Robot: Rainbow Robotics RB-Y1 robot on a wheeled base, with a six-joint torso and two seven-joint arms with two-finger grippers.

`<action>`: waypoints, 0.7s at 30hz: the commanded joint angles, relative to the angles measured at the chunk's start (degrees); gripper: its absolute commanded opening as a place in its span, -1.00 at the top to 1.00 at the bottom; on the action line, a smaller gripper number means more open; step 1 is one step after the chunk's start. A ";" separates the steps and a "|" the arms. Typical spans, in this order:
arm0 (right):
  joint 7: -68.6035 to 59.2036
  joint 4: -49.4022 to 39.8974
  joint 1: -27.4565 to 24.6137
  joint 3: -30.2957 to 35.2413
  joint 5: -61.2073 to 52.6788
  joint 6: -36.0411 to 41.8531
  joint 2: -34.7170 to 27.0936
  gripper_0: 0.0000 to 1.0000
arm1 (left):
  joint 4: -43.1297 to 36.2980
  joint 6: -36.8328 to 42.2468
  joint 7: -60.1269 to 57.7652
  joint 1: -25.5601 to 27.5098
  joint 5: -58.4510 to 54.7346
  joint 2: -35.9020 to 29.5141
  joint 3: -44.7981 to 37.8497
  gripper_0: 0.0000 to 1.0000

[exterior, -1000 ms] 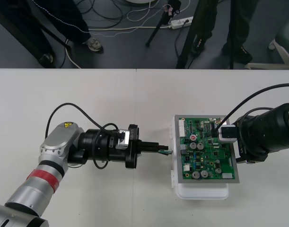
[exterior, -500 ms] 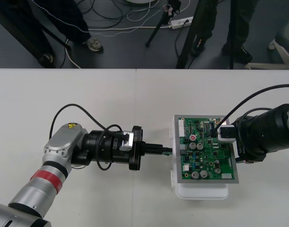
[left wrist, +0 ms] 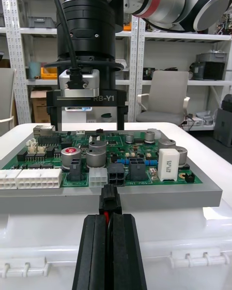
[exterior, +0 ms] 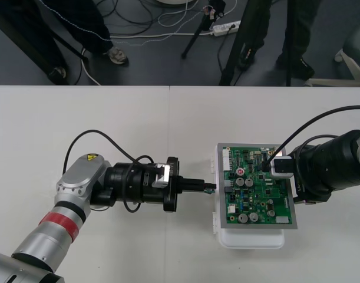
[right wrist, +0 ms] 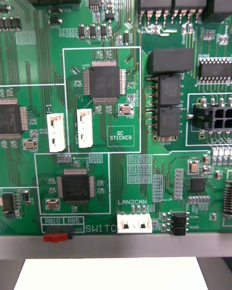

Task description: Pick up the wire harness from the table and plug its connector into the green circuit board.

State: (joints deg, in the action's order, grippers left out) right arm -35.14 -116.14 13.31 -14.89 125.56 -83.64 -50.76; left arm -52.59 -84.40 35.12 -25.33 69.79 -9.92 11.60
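step: the left gripper [exterior: 207, 188] is carrying the wire harness [left wrist: 106, 216] level above the table [exterior: 109, 124] and pointing it at the board's near edge; i judge that the pick-up is done and the plugging is not yet done
left fingers: the fingers [left wrist: 94, 253] are pressing together with almost no gap; they are clamping the harness just behind its black plug [left wrist: 109, 199]; a bit of red wire is showing between them
plug: it is sticking out ahead of the fingertips, just beside the grey edge of the green circuit board [left wrist: 145, 175] on its white base [left wrist: 159, 232]; it is not sitting in the board
target: a black socket [left wrist: 116, 170] is standing right ahead of the plug, beside a white one [left wrist: 98, 177]; i am guessing the black one is meant
next move: a short straight push forward, the plug staying in line with the socket; a small offset could be jamming it against the edge
right gripper [left wrist: 88, 127]: it is hanging over the board's far side, fingers standing wide apart and holding nothing; whether the tips are touching the board, i cannot tell
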 commanded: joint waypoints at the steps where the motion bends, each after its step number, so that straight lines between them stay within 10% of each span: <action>1: 1.39 -1.19 1.90 -1.37 -0.31 -1.97 -0.65 -1.00 | -0.41 2.40 3.81 -2.35 0.17 2.01 1.76 1.00; 21: -0.20 -1.19 5.50 -5.76 0.92 -5.48 -2.76 -1.00 | -0.41 3.46 3.81 -2.35 -1.06 2.28 3.78 1.00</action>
State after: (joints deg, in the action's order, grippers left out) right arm -35.15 -116.14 16.72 -19.36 126.16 -88.92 -51.72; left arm -52.57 -82.57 35.12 -25.35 69.63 -9.52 13.90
